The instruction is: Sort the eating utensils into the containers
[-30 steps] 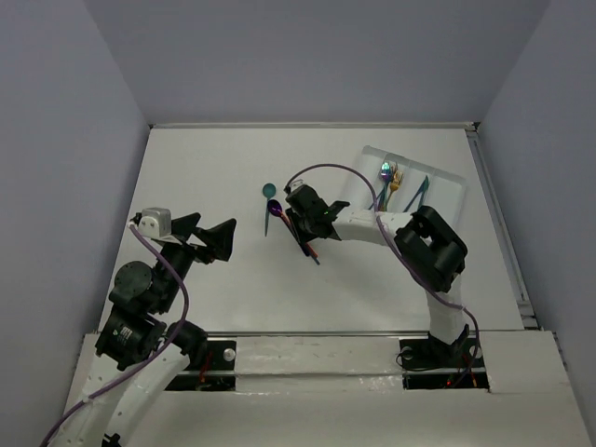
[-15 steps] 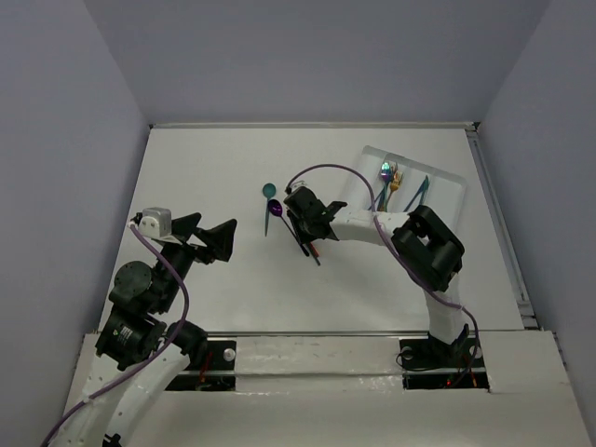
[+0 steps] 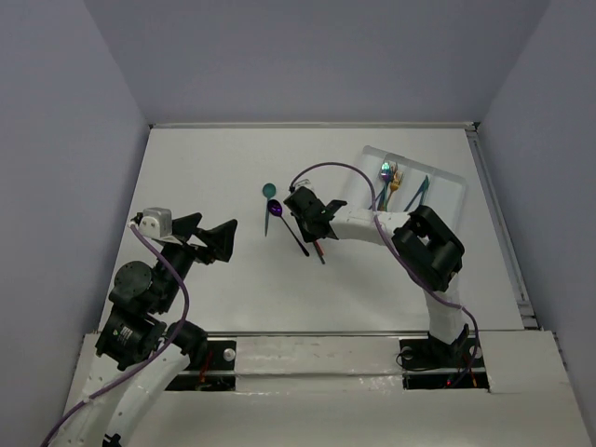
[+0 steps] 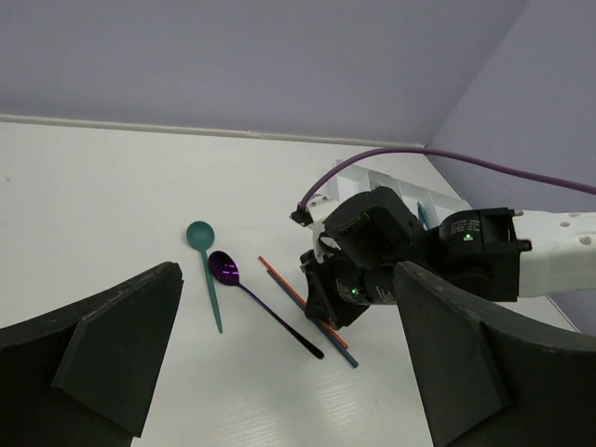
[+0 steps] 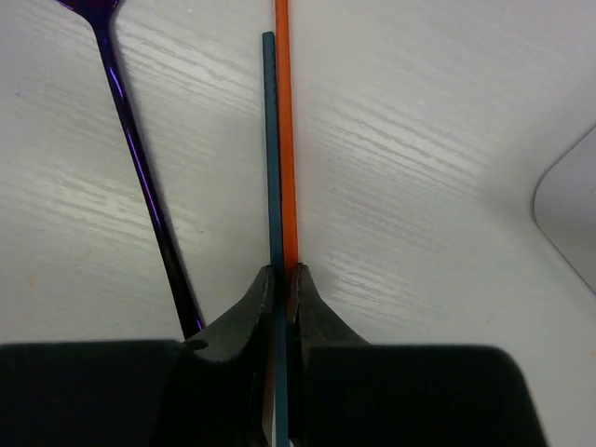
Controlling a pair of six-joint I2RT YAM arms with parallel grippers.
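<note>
R pincer (image 5: 282, 276) low on the tabletop (image 5: 419, 140), pressed together on the blue handle (image 5: 271, 140) — orange handle (image 5: 283, 140) squeezed in alongside, prob. a double pick. The tray (image 3: 445, 191) sits well right. L pincer (image 3: 214, 228) spread wide, parked clear of the work.

table (image 3: 214, 168): white, faint wood grain | walls (image 3: 307, 56): plain lilac-grey, on three sides

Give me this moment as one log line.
left gripper open | right gripper shut on teal handle and orange handle | purple spoon, teal spoon on table
</note>
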